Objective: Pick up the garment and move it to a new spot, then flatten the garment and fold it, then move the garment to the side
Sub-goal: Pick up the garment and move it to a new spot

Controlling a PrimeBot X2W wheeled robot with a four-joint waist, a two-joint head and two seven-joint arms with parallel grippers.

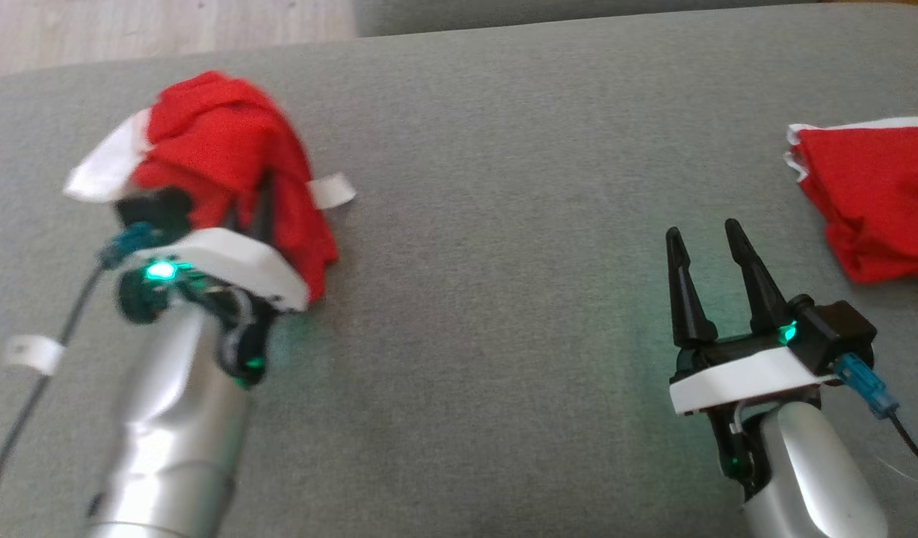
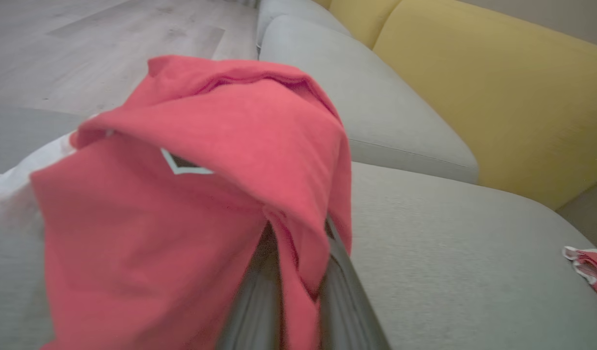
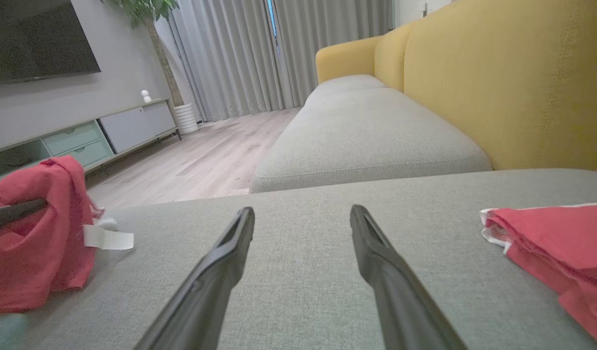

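Two red pieces are on the grey sofa cushion (image 1: pixel 504 224) from where I'm driving. My left fingers (image 2: pixel 342 291) are clamped on the garment (image 1: pixel 227 142), bunched at the cushion's left end. My right fingers (image 1: pixel 685 291) sit spread apart over bare cushion, with the second red garment (image 1: pixel 870 202) off to their right.
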